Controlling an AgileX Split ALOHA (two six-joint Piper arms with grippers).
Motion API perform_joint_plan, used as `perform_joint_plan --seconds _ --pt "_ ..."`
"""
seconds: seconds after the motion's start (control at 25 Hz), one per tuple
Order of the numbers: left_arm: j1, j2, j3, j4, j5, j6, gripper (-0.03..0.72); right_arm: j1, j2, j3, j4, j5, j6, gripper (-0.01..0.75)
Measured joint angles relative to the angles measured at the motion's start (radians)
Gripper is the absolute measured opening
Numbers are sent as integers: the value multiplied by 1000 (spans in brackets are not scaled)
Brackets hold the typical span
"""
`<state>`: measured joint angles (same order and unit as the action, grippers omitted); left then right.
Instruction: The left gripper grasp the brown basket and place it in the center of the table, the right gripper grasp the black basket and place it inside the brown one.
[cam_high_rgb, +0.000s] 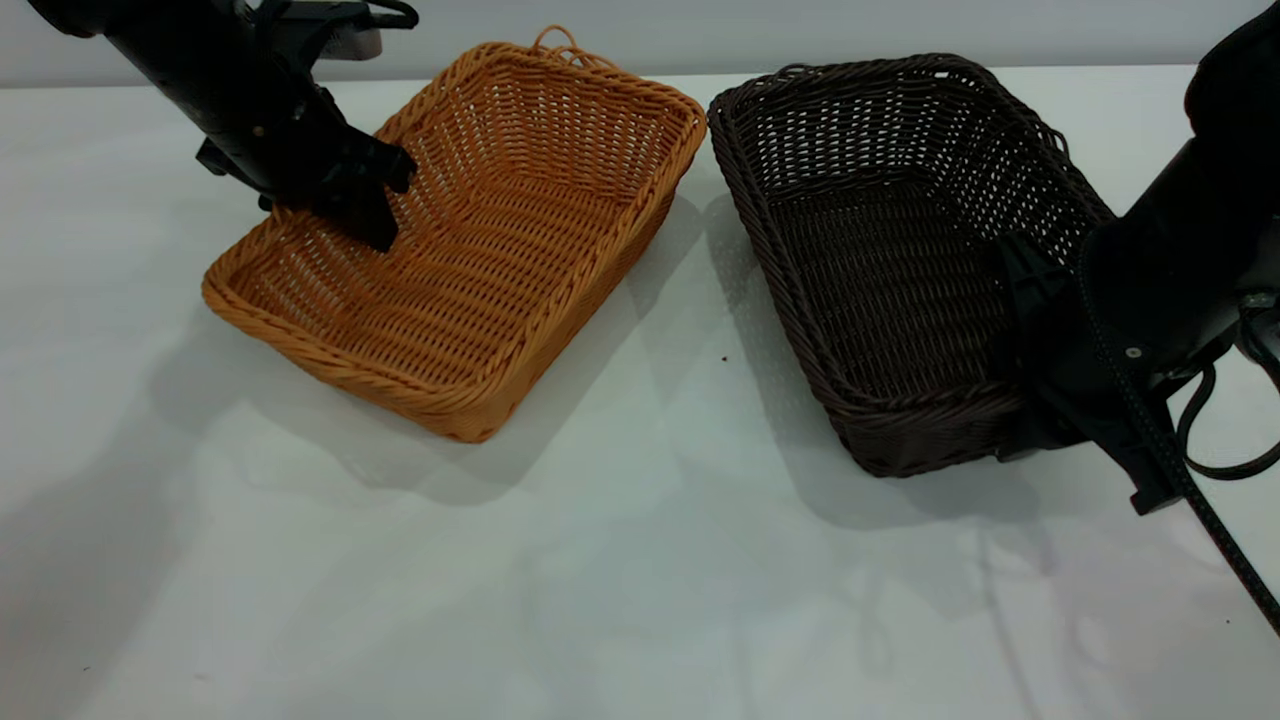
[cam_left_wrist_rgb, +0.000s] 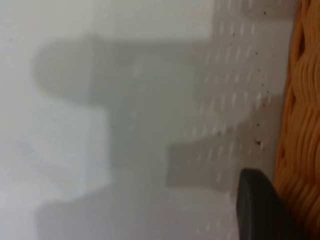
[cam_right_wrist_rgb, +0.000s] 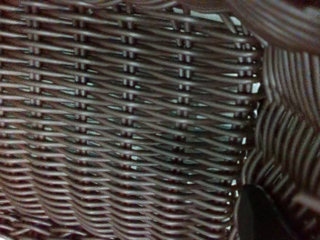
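Brown basket (cam_high_rgb: 470, 240) sits tipped at the table's (cam_high_rgb: 640, 560) left, its left rim pinched by the left gripper (cam_high_rgb: 365, 215). The black basket (cam_high_rgb: 890, 260) sits just beside it at the right, its near right rim pinched by the right gripper (cam_high_rgb: 1040, 350).

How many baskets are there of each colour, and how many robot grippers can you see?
Brown basket: 1
Black basket: 1
Grippers: 2, the left gripper at the brown basket's wall, the right gripper at the black basket's wall
Total: 4 things on or over the table
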<state>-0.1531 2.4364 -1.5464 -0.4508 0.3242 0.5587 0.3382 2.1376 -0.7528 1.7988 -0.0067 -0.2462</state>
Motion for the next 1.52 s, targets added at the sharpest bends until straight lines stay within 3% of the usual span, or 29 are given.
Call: perform_joint_plan --seconds 0.24,0.44,0.64,0.88,1.04,1.2,1.52 --pt "0 0 0 0 0 21 142 -50 -98 2 -41 -15 -45 113" --pt "0 0 0 -6 -1 82 132 -194 -241 2 -145 54 -218 104" --pt "-36 -1 -3 -26 0 371 127 -372 -379 3 -217 275 -368 103" --pt "-159 -3 -9 -40 5 805 126 -501 -480 3 -258 567 -448 102" --pt "-231 -5 -9 -38 -22 950 127 -522 -498 3 -304 704 -461 102" --pt "-270 -5 -9 -29 -56 984 126 -522 -498 3 -331 793 -501 102" --pt "-278 -5 -9 -26 -59 991 126 -522 -499 4 -337 825 -550 101"
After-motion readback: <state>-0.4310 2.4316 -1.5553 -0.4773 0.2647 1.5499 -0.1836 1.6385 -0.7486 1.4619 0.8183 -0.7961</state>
